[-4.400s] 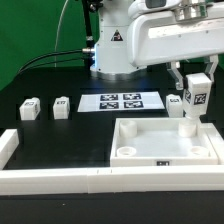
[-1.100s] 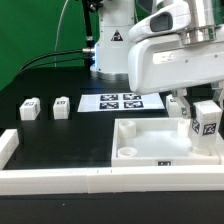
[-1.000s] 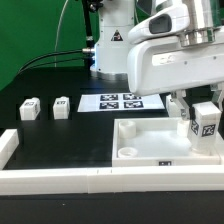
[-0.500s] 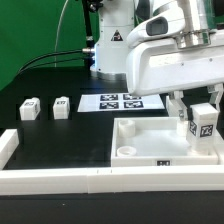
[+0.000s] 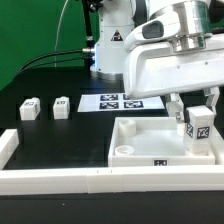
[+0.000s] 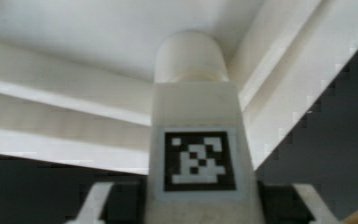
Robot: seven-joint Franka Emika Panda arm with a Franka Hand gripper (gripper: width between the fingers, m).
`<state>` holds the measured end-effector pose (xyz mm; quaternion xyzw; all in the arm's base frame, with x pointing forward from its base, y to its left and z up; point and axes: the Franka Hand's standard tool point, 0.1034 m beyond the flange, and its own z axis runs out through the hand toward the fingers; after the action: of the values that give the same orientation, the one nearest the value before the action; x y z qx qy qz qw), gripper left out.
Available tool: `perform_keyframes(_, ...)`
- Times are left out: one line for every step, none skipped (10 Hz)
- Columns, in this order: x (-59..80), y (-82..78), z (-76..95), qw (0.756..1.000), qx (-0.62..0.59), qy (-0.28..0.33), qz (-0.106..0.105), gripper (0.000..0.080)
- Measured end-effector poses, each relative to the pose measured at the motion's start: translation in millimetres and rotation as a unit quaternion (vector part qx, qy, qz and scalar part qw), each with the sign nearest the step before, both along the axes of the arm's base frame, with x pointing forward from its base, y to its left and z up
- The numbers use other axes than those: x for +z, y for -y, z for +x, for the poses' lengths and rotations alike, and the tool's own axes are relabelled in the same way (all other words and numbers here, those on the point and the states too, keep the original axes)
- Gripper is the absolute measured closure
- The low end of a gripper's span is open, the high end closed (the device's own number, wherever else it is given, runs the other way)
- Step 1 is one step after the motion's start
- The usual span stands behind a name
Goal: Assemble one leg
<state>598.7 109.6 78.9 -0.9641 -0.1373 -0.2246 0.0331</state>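
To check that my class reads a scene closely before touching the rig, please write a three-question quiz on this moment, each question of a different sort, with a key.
1. True or false: the pincer is shut on the small white plastic cuboid leg that bears a black-and-white marker tag.
2. How many small white blocks stand loose on the black table, to the exterior view's left of the marker board? A one, B two, C four.
3. Fill in: the held leg is at the exterior view's ___ end of the large white tray-like piece.
Key: 1 true. 2 B. 3 right.
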Motion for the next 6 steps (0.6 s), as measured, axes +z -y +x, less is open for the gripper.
perform_keyframes(0.0, -0.6, -0.1, 1.000, 0.000, 0.000, 0.000, 0.0431)
perform_keyframes(0.0, -1.0, -0.2, 1.000, 0.001, 0.000, 0.000, 0.0294)
perform_keyframes(0.2, -2.3, -0.3, 1.000, 0.002, 0.000, 0.000, 0.0294)
perform_keyframes(0.8, -3.8, -0.1, 1.000, 0.003, 0.001, 0.000, 0.0174)
perform_keyframes(1.2, -4.3, 0.1, 1.000, 0.003, 0.001, 0.000, 0.0155)
perform_keyframes(1.6, -4.4, 0.7, 1.000, 0.003, 0.002, 0.000, 0.0155)
